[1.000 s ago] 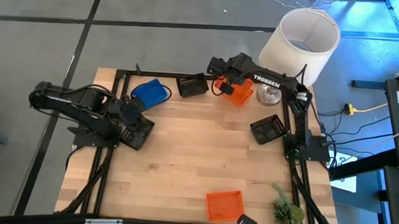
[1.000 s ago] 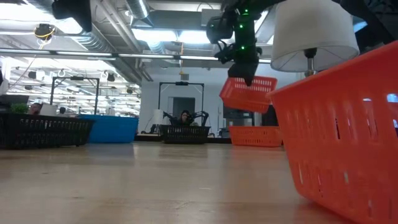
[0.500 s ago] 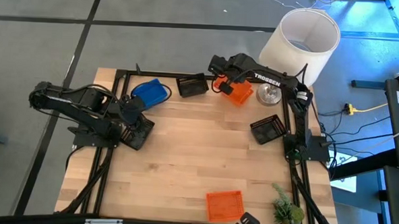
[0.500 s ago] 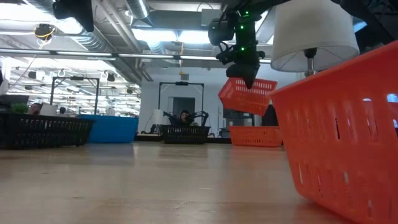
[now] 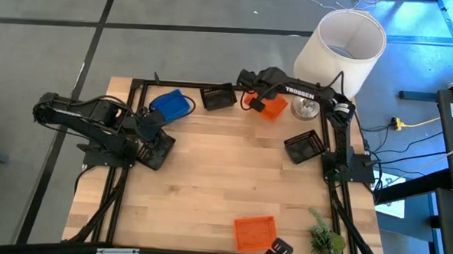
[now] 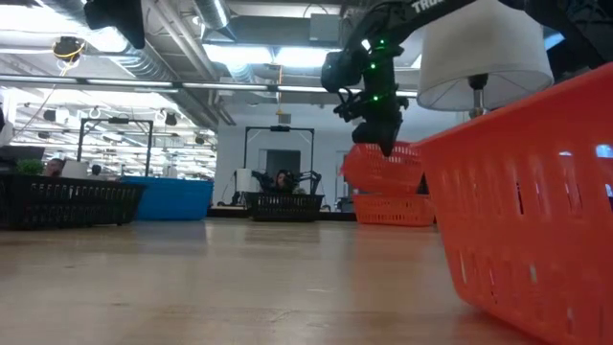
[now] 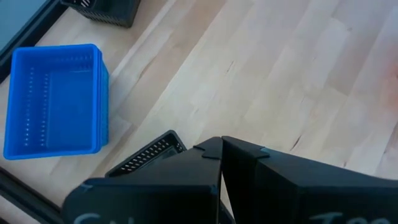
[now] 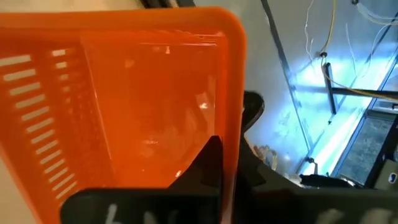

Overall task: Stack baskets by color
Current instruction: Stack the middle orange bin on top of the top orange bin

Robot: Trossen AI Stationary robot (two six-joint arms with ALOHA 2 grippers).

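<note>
So the right gripper (image 5: 252, 97) has its fingers pinched onto the rim of an orange basket (image 5: 272, 107), holding it in the air at the far edge of the table (image 5: 209, 180); from the low view that basket (image 6: 383, 168) hangs tilted just above another orange basket (image 6: 388, 209) sitting on the table back there. In the right wrist view the held basket (image 8: 137, 106) fills most of the picture, rim clamped between the dark fingers. Next to it on the far edge is a black basket (image 5: 218, 97), then the blue basket stack (image 5: 171, 104) toward the left corner. Another black basket (image 5: 303, 146) sits by the right edge, and a lone orange one (image 5: 253, 232) is at the near edge, huge in the low view. The left gripper (image 5: 152, 122) is fully closed on nothing, parked over the left side near the blue baskets. The white lampshade (image 5: 339, 51) stands off the far right corner.
</note>
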